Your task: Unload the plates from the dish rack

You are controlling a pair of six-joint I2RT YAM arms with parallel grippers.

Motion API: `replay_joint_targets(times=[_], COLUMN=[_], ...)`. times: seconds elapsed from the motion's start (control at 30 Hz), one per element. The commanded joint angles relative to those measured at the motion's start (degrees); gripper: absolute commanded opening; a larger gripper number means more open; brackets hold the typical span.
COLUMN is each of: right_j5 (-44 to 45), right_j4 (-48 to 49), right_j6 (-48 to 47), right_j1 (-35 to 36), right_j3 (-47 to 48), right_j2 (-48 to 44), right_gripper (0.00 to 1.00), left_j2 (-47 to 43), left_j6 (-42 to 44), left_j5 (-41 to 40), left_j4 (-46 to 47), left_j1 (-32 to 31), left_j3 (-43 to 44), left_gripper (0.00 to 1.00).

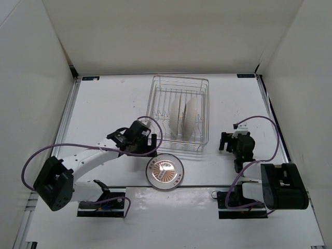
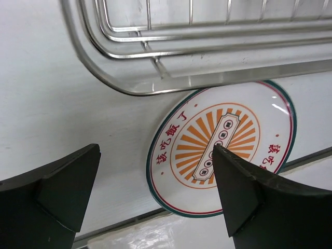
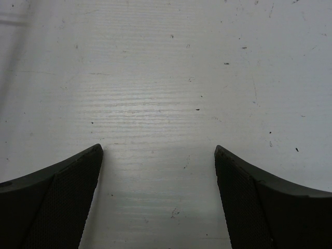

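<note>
The silver wire dish rack (image 1: 155,91) stands at the table's middle back, with two white-backed plates (image 1: 182,115) upright on edge inside it. A third plate with orange radial lines (image 1: 165,171) lies face up on the table just in front of the rack; it also shows in the left wrist view (image 2: 181,166), below the rack's corner (image 2: 119,85). My left gripper (image 1: 147,140) is open and empty, just left of and above that plate. My right gripper (image 1: 232,141) is open and empty over bare table right of the rack.
White walls enclose the table on three sides. A seam (image 1: 207,185) runs across the table near the arm bases. Purple cables loop from both arms.
</note>
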Motion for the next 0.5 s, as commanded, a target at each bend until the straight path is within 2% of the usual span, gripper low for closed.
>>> replay_joint_targets(times=[0.0, 0.13, 0.17, 0.23, 0.27, 0.3, 0.33, 0.37, 0.4, 0.43, 0.47], right_j5=[0.4, 0.8, 2.2, 5.6, 3.9, 3.4, 1.2, -0.8, -2.7, -8.0, -9.4], right_j4=[1.0, 2.0, -7.6, -18.6, -32.9, -38.0, -47.5, -55.1, -60.2, -62.0, -63.1], right_j6=[0.1, 0.1, 0.1, 2.4, 1.5, 1.0, -2.1, -2.5, -2.8, -2.2, -0.2], right_j1=[-0.1, -0.2, -0.2, -0.2, -0.2, -0.4, -0.2, -0.2, -0.3, -0.4, -0.3], right_j3=[1.4, 1.4, 3.6, 15.0, 17.9, 25.0, 28.5, 37.8, 40.4, 42.4, 46.2], right_j2=[0.2, -1.0, -4.3, -8.5, -9.6, -9.7, -9.6, -9.1, -8.1, -7.8, -7.6], right_gripper=[0.9, 0.9, 0.9, 0.9, 0.9, 0.9, 0.9, 0.9, 0.9, 0.83, 0.75], left_j2=[-3.6, -7.1, -7.9, -11.7, -12.9, -13.7, -16.8, -17.8, -19.8, -20.4, -22.3], left_j6=[4.5, 7.6, 9.0, 10.7, 11.2, 11.1, 10.4, 10.2, 9.7, 9.8, 9.8], left_j5=[-6.5, -11.6, -14.0, -15.1, -17.2, -18.0, -19.4, -19.8, -19.4, -19.2, -19.1], left_j4=[-6.6, -14.6, -16.5, -18.1, -19.2, -20.3, -20.6, -21.1, -22.2, -22.5, -23.5], left_j1=[-0.1, -0.1, -0.1, -0.1, -0.2, -0.2, -0.1, -0.1, -0.2, -0.2, -0.2], left_j3=[6.4, 11.9, 12.9, 12.9, 12.0, 11.6, 10.6, 10.0, 9.4, 9.2, 9.3], left_gripper=[1.0, 1.0, 1.0, 1.0, 1.0, 1.0, 1.0, 1.0, 1.0, 1.0, 1.0])
